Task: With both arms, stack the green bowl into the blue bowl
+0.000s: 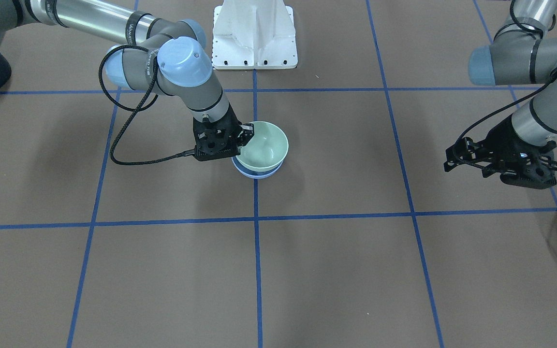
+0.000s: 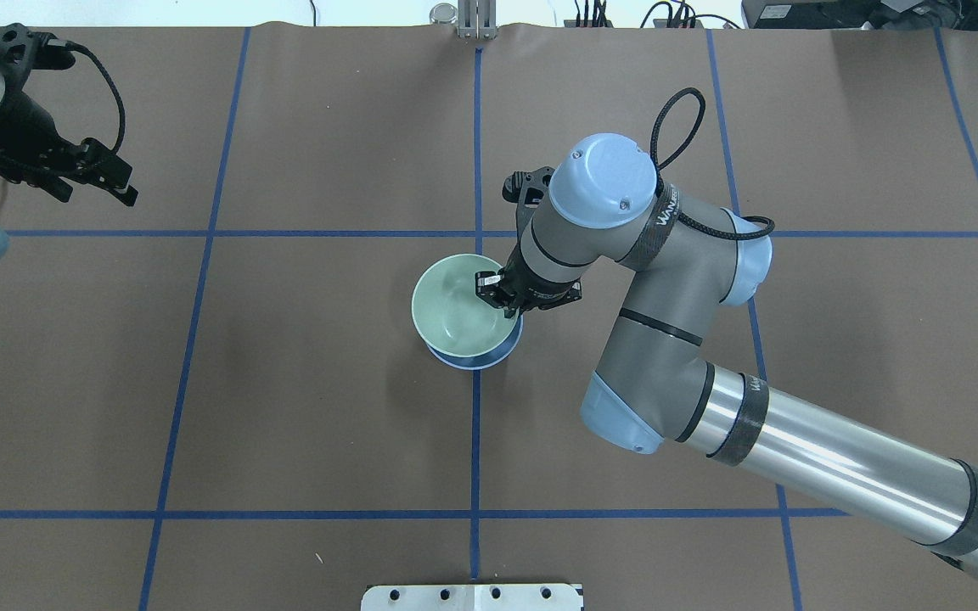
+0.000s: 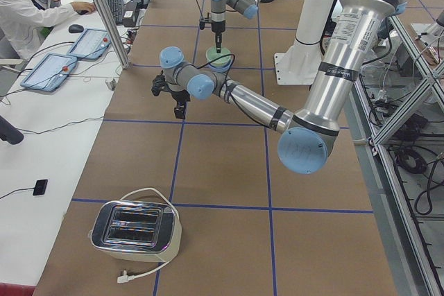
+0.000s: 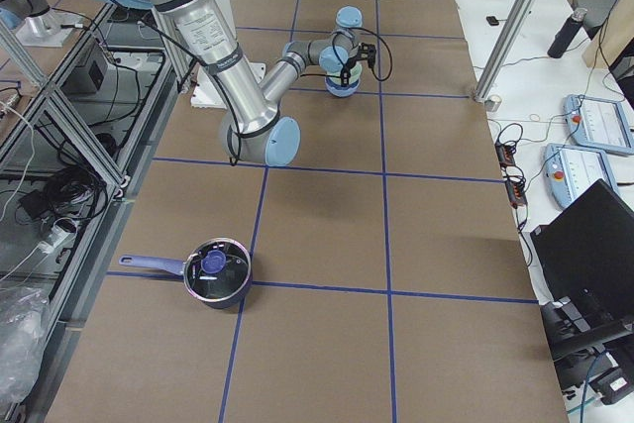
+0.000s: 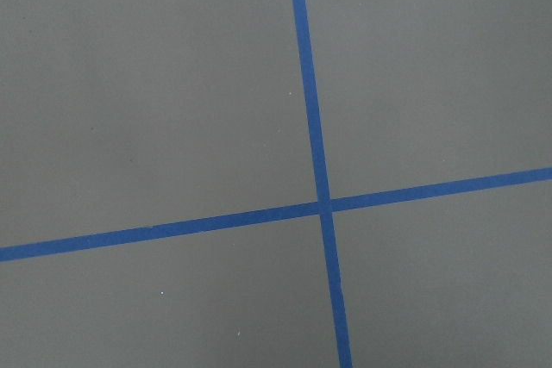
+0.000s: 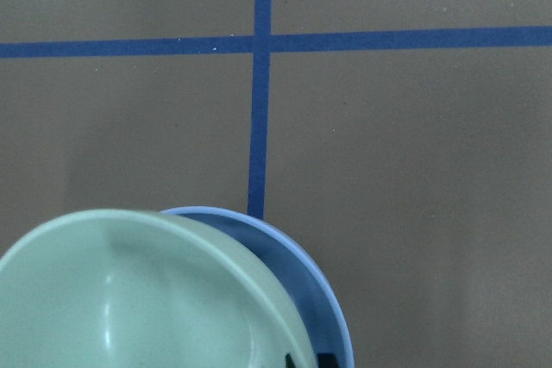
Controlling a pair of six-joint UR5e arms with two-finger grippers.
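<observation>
Green bowl (image 2: 453,310) sits inside blue bowl (image 2: 474,362), a bit off-centre. R gripper (image 2: 502,297) is at blue bowl's edge on robot's right, fingers clamped on green bowl's rim, one inside, one outside. L gripper (image 2: 111,181) hangs over table (image 2: 328,424), well apart from blue bowl, to robot's left; fingers are spread.

My site: robotics lab. Brown paper-covered table (image 1: 346,280) gridded in blue tape (image 1: 258,270), silver aluminium frame post (image 3: 105,13), white-coated operator (image 3: 28,8) at white side bench (image 3: 41,136).
</observation>
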